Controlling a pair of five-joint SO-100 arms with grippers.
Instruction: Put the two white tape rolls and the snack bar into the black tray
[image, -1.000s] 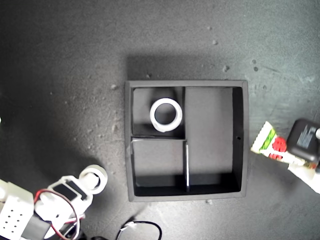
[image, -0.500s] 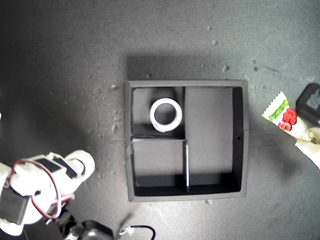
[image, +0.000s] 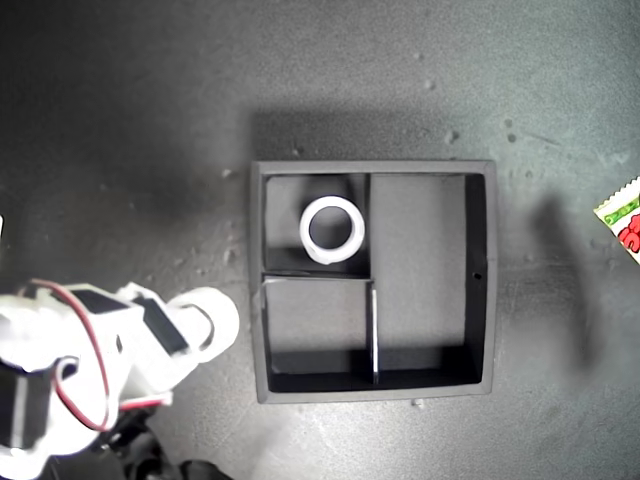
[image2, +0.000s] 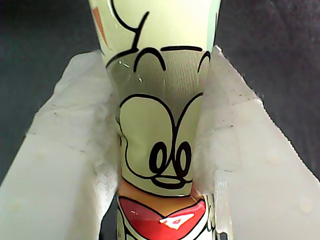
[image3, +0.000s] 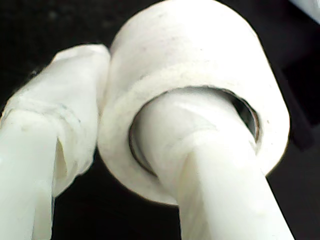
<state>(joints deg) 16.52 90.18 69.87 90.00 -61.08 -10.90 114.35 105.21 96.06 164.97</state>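
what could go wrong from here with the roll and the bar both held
My second tool holds the tape roll with one finger through its core, so it may hang up on release. It could clip the black tray wall nearby. The snack bar, clamped in my first tool, sits mostly outside the exterior view.

White tape rolls (image: 331, 230), matte black tray (image: 480, 270), pale-green cartoon-printed snack bar (image2: 160, 125)

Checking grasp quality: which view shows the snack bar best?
The first wrist view: the snack bar fills the frame, pinched by my first gripper. The exterior view shows only its crimped end at that view's right edge. The second wrist view shows none.
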